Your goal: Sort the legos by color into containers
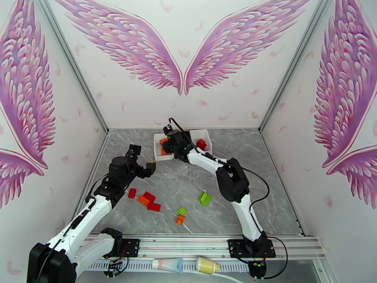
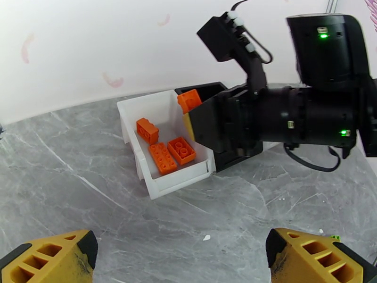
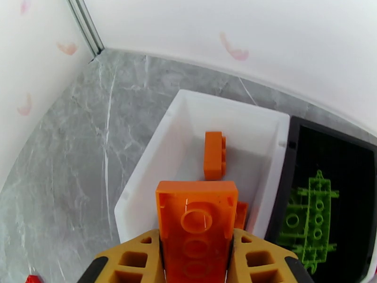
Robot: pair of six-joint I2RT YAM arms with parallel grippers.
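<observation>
Right wrist view: right gripper (image 3: 197,253) is clamped on an orange lego (image 3: 197,213). The yellow fingers (image 3: 136,255) pinch its two long sides, and its hollow underside faces the camera. The lego hangs over the near end of the left white box (image 3: 141,185), inside the rim and not over the black middle box (image 3: 288,175) beside it. Its long axis runs the same way as the box's length, so it should fit between the walls without turning. One orange brick (image 3: 214,154) stands on edge further along the box floor. Green pieces (image 3: 308,208) sit in the black middle box.

Left wrist view: the held lego sits above the rim, on the side close to the wall shared with the black middle box. Three orange bricks (image 2: 162,158) lie on the floor below it. Left gripper (image 2: 184,260) has its fingers wide apart with nothing between them, over bare table (image 2: 70,152) short of the boxes.

Top view: containers (image 1: 160,157) sit far middle. The right gripper is over their left end, the left gripper just beside them on the near side. Loose legos (image 1: 153,206) in red, orange and green lie on the table between the arms.

Judgement: the step in hand is the drop. The target floor lies straight below the fingers, so opening them should do it. The right arm has the piece, so the left has no part in this move. Watch the divider side, since a bounce off the bricks below could tip the lego toward the black middle box.
</observation>
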